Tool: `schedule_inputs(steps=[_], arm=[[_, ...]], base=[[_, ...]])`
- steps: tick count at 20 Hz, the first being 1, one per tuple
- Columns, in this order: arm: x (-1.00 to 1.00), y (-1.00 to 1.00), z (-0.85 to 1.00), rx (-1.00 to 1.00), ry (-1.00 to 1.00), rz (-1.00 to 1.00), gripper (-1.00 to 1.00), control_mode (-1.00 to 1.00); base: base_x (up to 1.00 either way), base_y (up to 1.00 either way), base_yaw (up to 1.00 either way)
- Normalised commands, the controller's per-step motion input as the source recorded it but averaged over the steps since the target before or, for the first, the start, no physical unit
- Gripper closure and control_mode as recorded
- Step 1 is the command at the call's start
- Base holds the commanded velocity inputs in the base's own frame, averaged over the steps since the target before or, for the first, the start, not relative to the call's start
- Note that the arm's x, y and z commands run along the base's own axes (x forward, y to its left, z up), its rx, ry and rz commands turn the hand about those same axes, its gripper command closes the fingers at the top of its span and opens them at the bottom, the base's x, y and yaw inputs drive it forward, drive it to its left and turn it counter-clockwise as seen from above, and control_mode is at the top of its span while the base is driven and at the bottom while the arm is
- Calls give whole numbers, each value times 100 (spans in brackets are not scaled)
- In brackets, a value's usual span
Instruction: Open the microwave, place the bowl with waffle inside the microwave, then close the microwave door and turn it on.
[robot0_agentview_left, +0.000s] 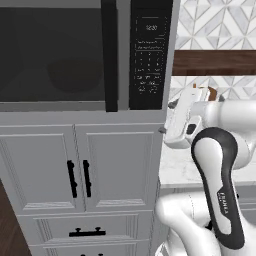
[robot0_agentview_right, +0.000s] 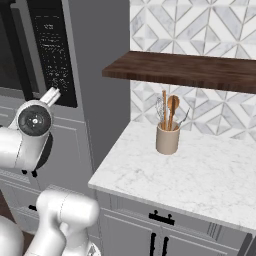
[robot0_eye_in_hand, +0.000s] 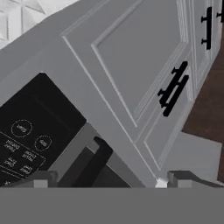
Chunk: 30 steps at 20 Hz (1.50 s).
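Observation:
The microwave sits built in above grey cabinets, and the microwave door is shut, its black bar handle upright beside the black keypad. Behind the dark glass a dim round shape looks like the bowl; the waffle is hidden. My hand hangs to the right of the keypad, just below its level. In the hand view my gripper is open with nothing between its fingers. It looks at the keypad's lower corner and the handle's end.
A marble counter runs to the right of the microwave column, with a beige utensil crock near the tiled wall. A dark wooden shelf hangs above it. Grey cabinet doors with black handles and a drawer sit below the microwave.

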Motion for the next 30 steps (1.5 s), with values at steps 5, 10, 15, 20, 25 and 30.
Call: schedule_inputs(steps=[5, 10, 15, 20, 25, 30], arm=[[18, 20, 0, 18, -14, -1, -100, -100], [33, 0, 0, 15, -10, 0, -100, -100], [43, 0, 0, 16, -4, 0, -100, -100], [44, 0, 0, 12, 0, -5, -100, -100], [44, 2, 0, 10, 0, -5, -100, -100], [43, 3, 0, 8, 0, -3, -100, -100]], base=[[0, 0, 0], [0, 0, 0], [0, 0, 0], [0, 0, 0], [0, 0, 0], [0, 0, 0]])
